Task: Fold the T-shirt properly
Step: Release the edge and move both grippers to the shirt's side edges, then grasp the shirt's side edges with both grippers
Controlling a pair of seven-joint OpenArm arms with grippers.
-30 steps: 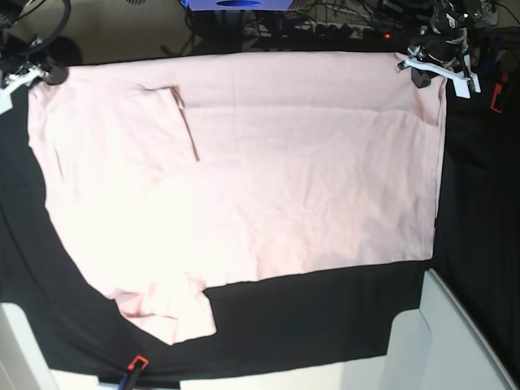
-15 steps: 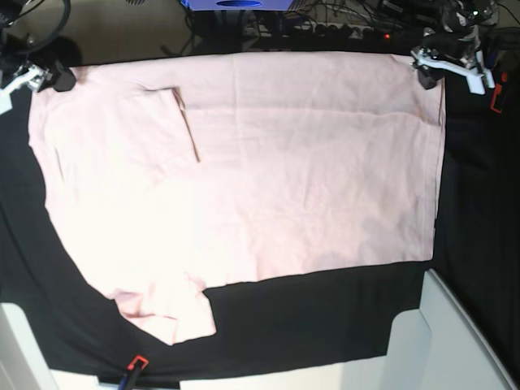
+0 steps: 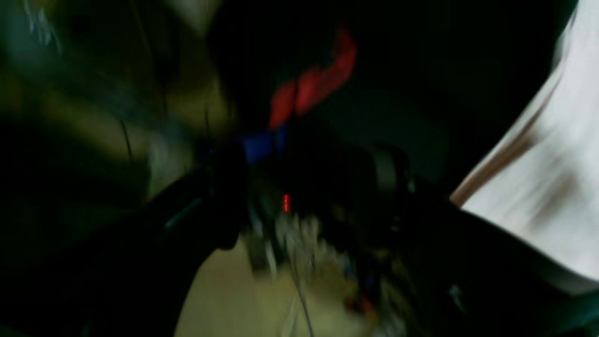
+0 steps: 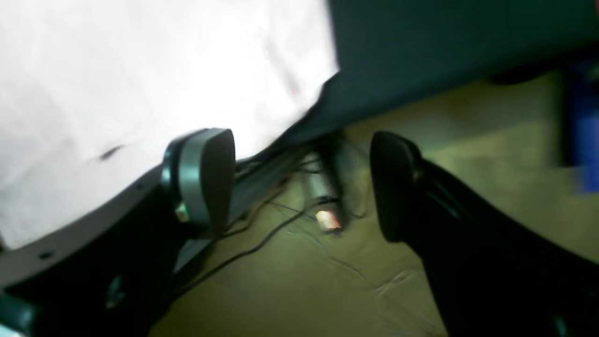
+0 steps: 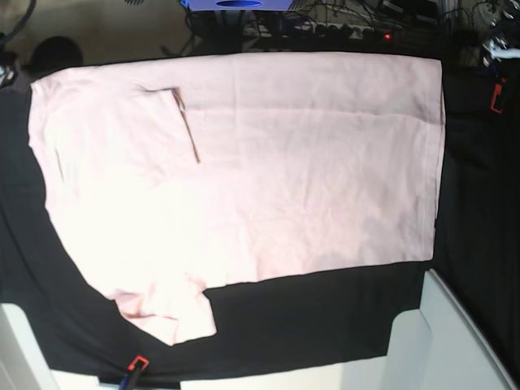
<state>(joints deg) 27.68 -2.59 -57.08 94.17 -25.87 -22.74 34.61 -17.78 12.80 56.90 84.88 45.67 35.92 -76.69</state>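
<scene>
The pale pink T-shirt (image 5: 268, 171) lies spread flat, plain side up, on the black cloth (image 5: 325, 317). One sleeve (image 5: 166, 313) points toward the near edge and a folded-in flap (image 5: 185, 122) lies at the far left. In the right wrist view my right gripper (image 4: 299, 187) stands open with nothing between its fingers, off the shirt's corner (image 4: 140, 70) and over the floor. The left wrist view is blurred: my left gripper (image 3: 304, 187) shows dark fingers standing apart, with the T-shirt (image 3: 552, 178) off to the right. Both grippers are nearly out of the base view.
Red clamps hold the cloth at the right edge (image 5: 496, 96) and the near left (image 5: 136, 363). White blocks sit at the near right (image 5: 443, 341) and near left (image 5: 16, 349). Cables and a power strip (image 5: 325, 24) run behind the table.
Both grippers opened, let go of the shirt's two far corners and drew outward, nearly leaving the base view. The corners now lie flat on the cloth.
</scene>
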